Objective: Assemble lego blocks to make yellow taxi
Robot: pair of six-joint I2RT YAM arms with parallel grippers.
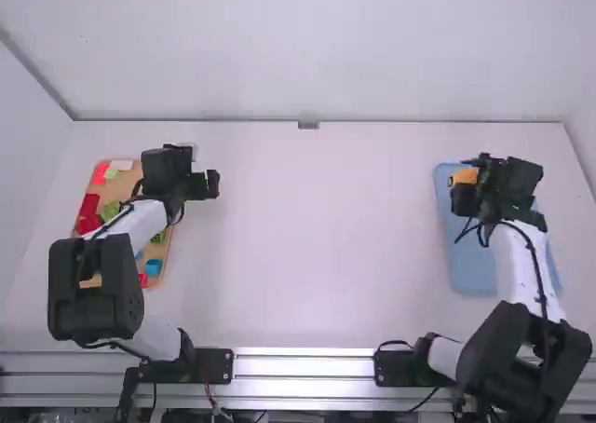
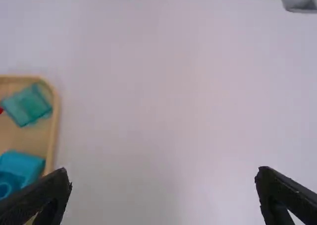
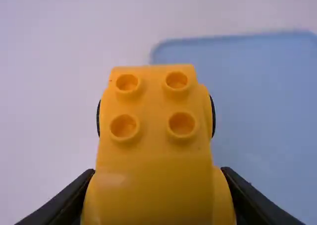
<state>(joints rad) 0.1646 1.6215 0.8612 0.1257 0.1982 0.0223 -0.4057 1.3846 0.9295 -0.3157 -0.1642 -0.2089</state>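
Near the left side, my left gripper (image 1: 210, 184) is just past the right edge of the wooden tray; in the left wrist view the left gripper (image 2: 163, 176) is open, its fingers wide apart with nothing between them. At the far right, my right gripper (image 1: 466, 197) is over the blue tray's far left part. A yellow car-shaped block (image 1: 463, 176) is in it. Seen in the right wrist view, the right gripper (image 3: 158, 170) is shut on the yellow car block (image 3: 154, 136), which shows several round studs on top and dark wheels at both sides.
The wooden tray (image 1: 164, 256) (image 2: 53, 131) at the left holds loose pieces, among them a red block (image 1: 88, 205), a blue block (image 1: 153, 267) and a teal block (image 2: 28, 105). A blue tray (image 1: 473, 272) (image 3: 262, 96) lies at the right, partly under the right arm.
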